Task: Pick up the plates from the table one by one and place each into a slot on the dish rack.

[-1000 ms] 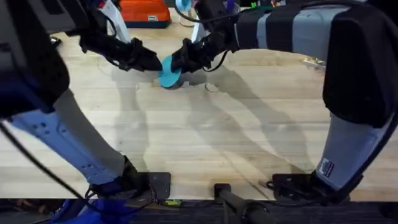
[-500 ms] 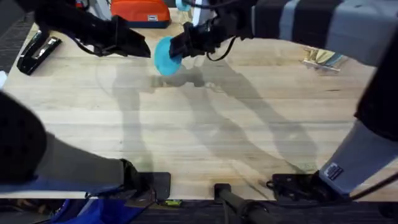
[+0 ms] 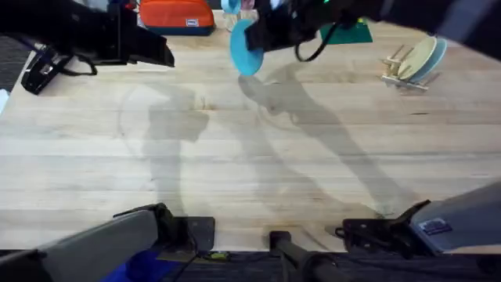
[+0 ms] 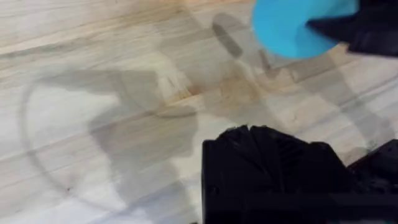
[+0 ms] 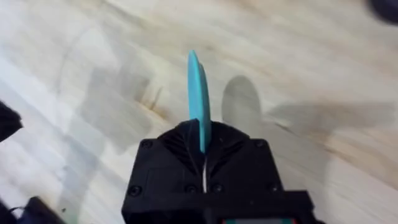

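Under you lies the large light wooden table (image 3: 235,172), pale planks with visible grain, and nothing lies on its middle. Off at the far right of it sits the small pale wooden dish rack (image 3: 403,72) with its thin upright dowels. It already carries plates standing on edge: a cream plate (image 3: 419,56) in front, with a pale blue plate (image 3: 437,55) just behind it.

Your right gripper (image 3: 262,33) is clamped shut on the small round bright cyan-blue plate (image 3: 243,45), held clear above the far middle of the table. In the right wrist view the blue plate (image 5: 198,99) stands edge-on between the closed jaws, so its flat faces run with the fingers, and the grip sits on the rim.

The relation that matters: the rack lies well apart from the held plate, off to the robot's right along the far edge. The right arm already has the load, so I judge the carry is its job. The plate's edge should line up with a free gap between dowels before it goes down, and which gap is free is too small to tell.

Your left gripper (image 3: 156,53) hangs over the far left of the table, empty, with jaws that look closed in the left wrist view.
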You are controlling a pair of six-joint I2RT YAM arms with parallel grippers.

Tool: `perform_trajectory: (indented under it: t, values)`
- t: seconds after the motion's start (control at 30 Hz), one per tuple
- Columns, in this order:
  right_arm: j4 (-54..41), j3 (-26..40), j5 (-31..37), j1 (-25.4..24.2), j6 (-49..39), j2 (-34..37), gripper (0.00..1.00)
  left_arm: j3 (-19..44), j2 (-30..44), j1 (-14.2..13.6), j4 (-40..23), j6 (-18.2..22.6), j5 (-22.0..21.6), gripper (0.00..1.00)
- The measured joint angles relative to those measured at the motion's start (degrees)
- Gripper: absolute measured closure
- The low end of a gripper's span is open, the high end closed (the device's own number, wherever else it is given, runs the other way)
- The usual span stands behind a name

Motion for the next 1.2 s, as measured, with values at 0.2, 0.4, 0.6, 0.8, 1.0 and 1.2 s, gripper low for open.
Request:
perform_trajectory:
  t: [0.2, 0.4, 0.6, 0.8, 1.0, 1.2]
  values:
    - [-4.77, 0.00, 7.77, -1.90, -1.80, -7.16, 0.972, 0.00, -4.57, 0.00, -3.15, 0.14, -0.79, 0.960]
    - [-12.13, 0.00, 12.34, -5.49, -2.33, -12.38, 0.972, 0.00, -8.41, 0.00, -6.18, 0.14, -3.19, 0.960]
    - [-18.72, 0.00, 13.66, -9.72, -2.47, -16.49, 0.972, 0.00, -11.37, 0.00, -8.64, 0.14, -6.37, 0.960]
    - [-22.84, 0.00, 14.91, -14.30, -1.50, -19.42, 0.972, 0.00, -12.59, 0.00, -10.73, 0.14, -8.76, 0.960]
    - [-26.22, 0.00, 18.75, -18.50, 0.24, -21.72, 0.972, 0.00, -12.59, 0.00, -11.14, 0.14, -9.78, 0.961]
    - [-27.11, 0.00, 24.04, -21.00, 0.68, -23.88, 0.973, 0.00, -12.59, -0.02, -11.14, 0.33, -10.17, 0.713]
